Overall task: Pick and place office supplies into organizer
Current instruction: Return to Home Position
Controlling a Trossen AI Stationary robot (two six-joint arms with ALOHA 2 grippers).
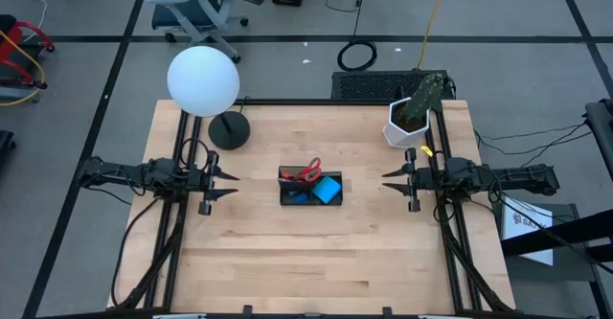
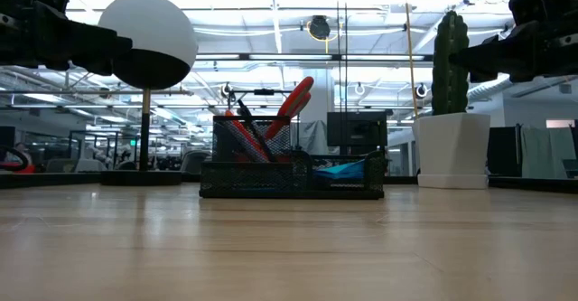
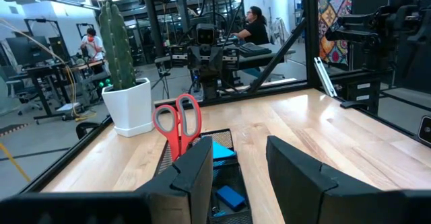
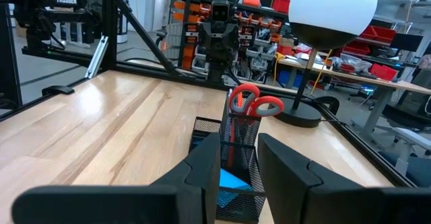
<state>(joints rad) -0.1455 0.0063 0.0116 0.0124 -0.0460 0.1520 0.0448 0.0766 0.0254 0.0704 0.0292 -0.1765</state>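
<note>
"TROSSEN" – white txt on dark robot part (image 4: pixel 47 5), bkgd.

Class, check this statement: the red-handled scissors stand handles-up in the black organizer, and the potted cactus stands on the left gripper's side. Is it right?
No. The scissors do stand handles-up in the black organizer, but the potted cactus stands on the side of the right gripper, not the left, as the high view shows.

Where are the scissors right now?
In the high view, the red-handled scissors stand handles-up in the black organizer at the centre of the table, beside the blue note pad.
</note>
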